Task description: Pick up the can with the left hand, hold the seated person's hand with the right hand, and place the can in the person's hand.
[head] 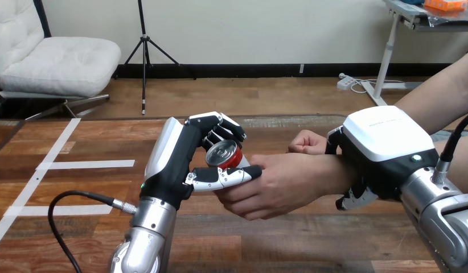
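Note:
A red can (226,154) with a silver top is held above the table, and my left hand (186,162) is shut on it, fingers curled over its far side and thumb along its near side. The person's hand (277,185) reaches in from the right and its fingers wrap the can's lower part under my thumb. My right hand (380,153) sits over the person's wrist (328,170), with fingers curled round it on the far and near sides.
The wooden table (78,187) carries white tape lines (86,165) at the left. A black cable (78,196) loops from my left forearm near the front edge.

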### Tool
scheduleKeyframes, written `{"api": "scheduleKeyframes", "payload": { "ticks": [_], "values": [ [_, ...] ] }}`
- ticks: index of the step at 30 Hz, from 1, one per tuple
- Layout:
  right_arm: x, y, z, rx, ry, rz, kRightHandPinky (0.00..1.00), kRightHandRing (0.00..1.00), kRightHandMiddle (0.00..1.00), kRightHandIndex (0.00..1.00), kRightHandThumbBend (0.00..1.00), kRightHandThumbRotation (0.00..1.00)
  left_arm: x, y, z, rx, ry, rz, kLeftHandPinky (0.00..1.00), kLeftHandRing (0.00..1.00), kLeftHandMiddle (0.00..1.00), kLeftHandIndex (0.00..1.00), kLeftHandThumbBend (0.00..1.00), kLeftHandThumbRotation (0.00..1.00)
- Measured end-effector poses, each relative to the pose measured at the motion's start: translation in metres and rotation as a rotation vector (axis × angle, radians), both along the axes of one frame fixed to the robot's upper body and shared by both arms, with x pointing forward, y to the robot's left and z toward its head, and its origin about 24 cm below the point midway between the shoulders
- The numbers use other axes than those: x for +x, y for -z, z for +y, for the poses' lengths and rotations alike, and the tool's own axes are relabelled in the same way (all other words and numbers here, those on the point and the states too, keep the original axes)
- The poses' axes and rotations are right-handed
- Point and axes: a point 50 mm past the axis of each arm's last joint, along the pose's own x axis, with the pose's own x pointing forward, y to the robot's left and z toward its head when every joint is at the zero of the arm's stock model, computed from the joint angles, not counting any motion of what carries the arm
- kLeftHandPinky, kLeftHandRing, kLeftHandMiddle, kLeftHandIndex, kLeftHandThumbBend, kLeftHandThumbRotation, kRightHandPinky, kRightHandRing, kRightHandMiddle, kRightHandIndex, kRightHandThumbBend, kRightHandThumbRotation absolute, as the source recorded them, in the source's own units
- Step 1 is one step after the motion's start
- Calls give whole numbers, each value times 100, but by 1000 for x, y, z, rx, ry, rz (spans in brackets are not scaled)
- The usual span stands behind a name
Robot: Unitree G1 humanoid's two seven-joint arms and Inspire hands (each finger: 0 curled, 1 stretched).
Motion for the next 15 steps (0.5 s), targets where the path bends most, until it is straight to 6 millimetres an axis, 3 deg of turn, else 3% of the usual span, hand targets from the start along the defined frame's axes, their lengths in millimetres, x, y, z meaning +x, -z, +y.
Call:
{"api": "scheduleKeyframes", "payload": {
  "ticks": [15],
  "values": [
    [0, 1, 6, 0, -26, 0, 42, 49, 54, 56, 83, 0, -1, 0, -3, 0, 10, -4, 31, 38, 45, 48, 68, 0]
  ]
}}
